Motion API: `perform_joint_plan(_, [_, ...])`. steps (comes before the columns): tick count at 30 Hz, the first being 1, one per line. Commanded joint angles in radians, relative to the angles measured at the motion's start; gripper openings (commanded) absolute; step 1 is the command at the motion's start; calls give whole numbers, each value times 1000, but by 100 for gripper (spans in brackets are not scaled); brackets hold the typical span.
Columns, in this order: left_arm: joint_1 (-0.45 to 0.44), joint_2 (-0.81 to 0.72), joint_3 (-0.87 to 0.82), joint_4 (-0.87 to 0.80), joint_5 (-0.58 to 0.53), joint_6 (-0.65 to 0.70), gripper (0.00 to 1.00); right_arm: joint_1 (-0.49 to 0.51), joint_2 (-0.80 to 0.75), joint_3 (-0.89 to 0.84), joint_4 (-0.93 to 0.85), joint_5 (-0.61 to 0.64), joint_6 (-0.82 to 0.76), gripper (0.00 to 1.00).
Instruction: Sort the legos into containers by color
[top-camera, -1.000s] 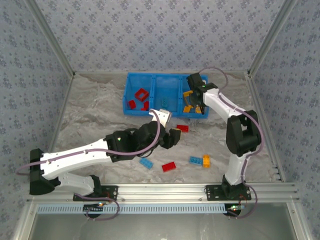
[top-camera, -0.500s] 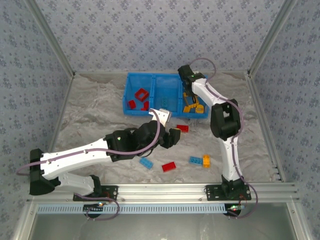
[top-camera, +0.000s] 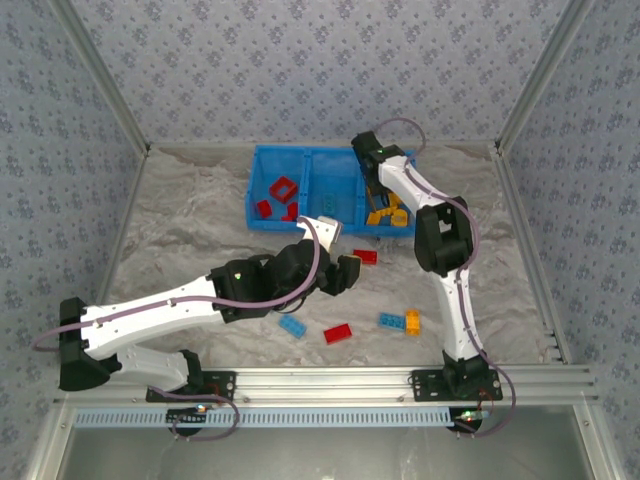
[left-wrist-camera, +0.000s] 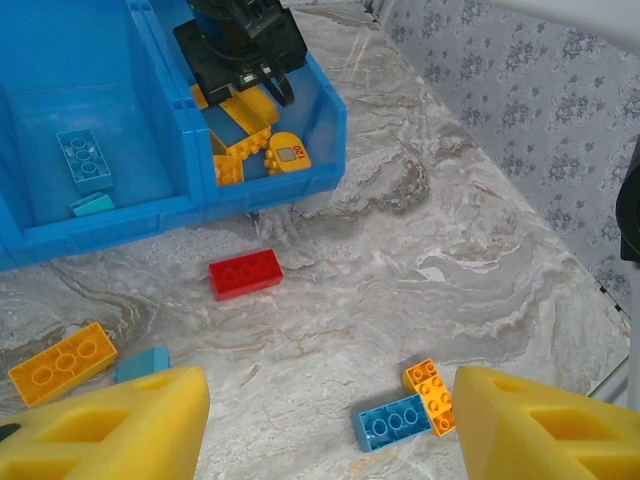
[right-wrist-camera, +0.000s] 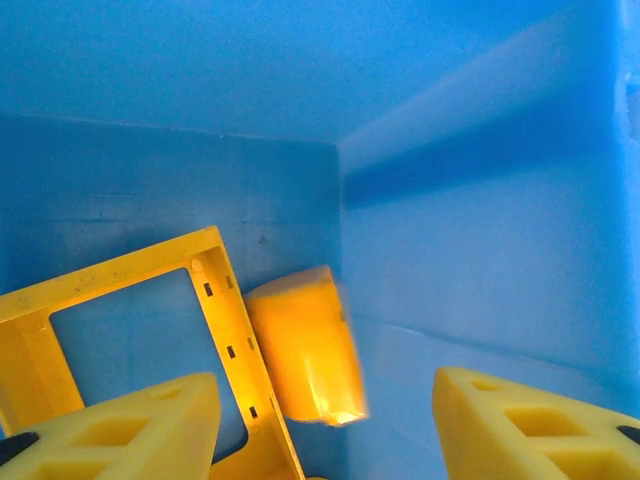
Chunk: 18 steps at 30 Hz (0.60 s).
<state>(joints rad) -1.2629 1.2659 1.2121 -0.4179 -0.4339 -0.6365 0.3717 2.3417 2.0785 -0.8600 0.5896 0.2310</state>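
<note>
The blue bin (top-camera: 262, 168) stands at the back with three compartments: red legos (top-camera: 283, 188) on the left, a light blue one (left-wrist-camera: 82, 158) in the middle, yellow ones (left-wrist-camera: 245, 135) on the right. My right gripper (top-camera: 384, 200) hangs inside the right compartment. In the right wrist view it (right-wrist-camera: 325, 430) is open, and a blurred yellow brick (right-wrist-camera: 305, 345) lies loose beside a yellow frame (right-wrist-camera: 130, 290). My left gripper (left-wrist-camera: 325, 430) is open and empty above the table, over a blue brick (left-wrist-camera: 397, 422) and an orange brick (left-wrist-camera: 430, 390); a red brick (left-wrist-camera: 245, 273) lies ahead of it.
More loose bricks lie on the marble table: a blue one (top-camera: 292, 326) and a red one (top-camera: 337, 333) near the front, an orange one (left-wrist-camera: 62, 362) with a teal piece (left-wrist-camera: 140, 362) beside it. Wallpapered walls and metal rails (top-camera: 330, 380) enclose the table.
My right gripper has moved toward the back and deeper into the right compartment, and its jaws have opened, letting go of the yellow brick. The left arm has not moved.
</note>
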Motion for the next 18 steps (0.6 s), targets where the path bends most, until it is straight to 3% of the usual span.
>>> perform_joint_plan(1, [3,-7,0,4,9,-5,66,12,-111,13,-26,32,2,57])
perform_joint_plan(9, [21,-4,-9,-74,4,-75,66,55,-399,-124,35,30,14,52])
perform_joint_plan(14, [72,6,-28,-152,66,-138,66,120,-744,-451,158,-61,32,53])
perform_joint_plan(18, [80,17,-58,-161,161,-109,66,211,-1009,-695,192,-195,43,55])
